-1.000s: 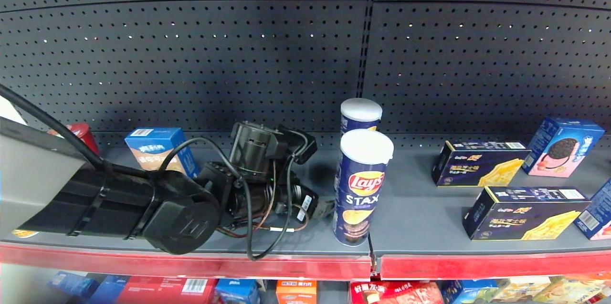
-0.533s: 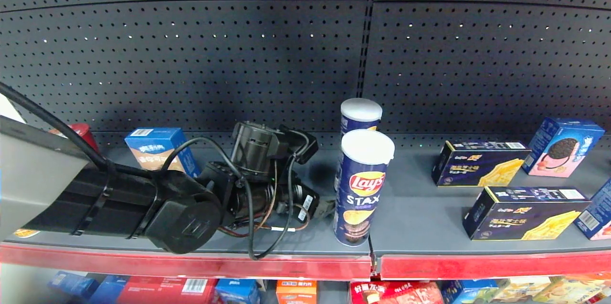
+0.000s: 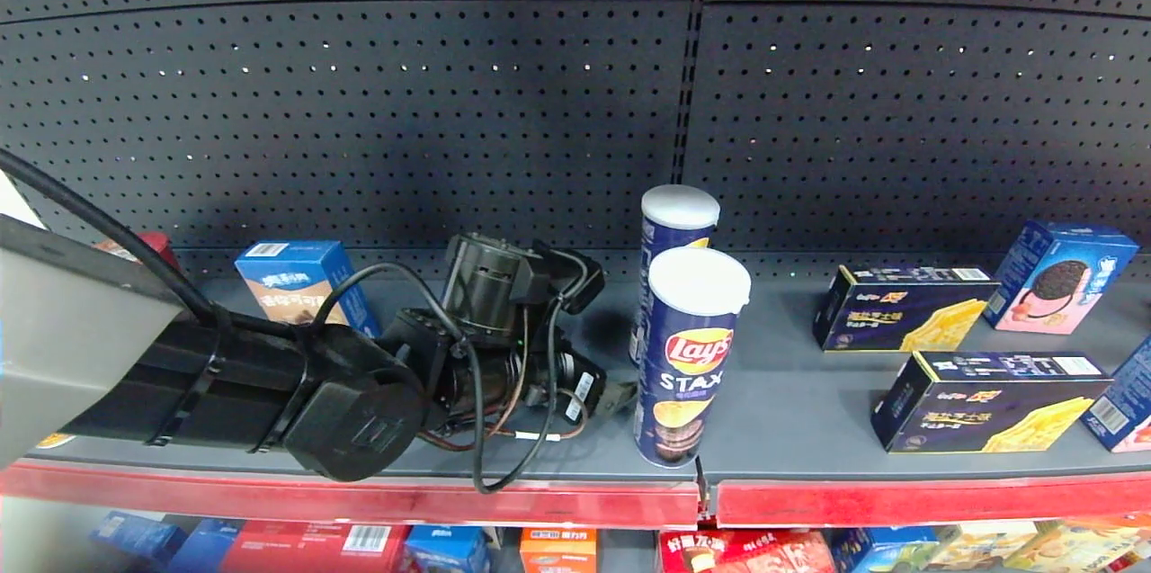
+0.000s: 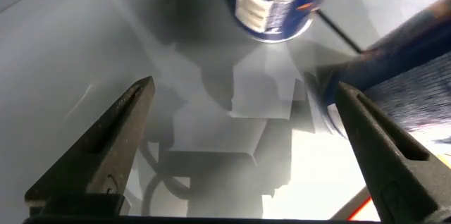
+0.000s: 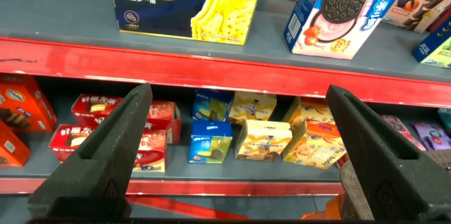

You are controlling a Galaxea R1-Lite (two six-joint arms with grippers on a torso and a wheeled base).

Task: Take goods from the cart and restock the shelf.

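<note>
Front chip can stands upright on shelf nr front edge, 2nd can right behind. Prob. light, stiff, smooth, tall so tippy; grip mid-body. Left pincer wide, empty, just beside it. Right pincer wide too. Biscuit boxes well apart.

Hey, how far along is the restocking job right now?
Done: two chips cans, the front can and the rear can, stand upright on the shelf. In hand: nothing. The left gripper lies beside the front can with its fingers open, and the right gripper is open and empty too. Left: probably backing the left arm out and fetching more goods.
</note>
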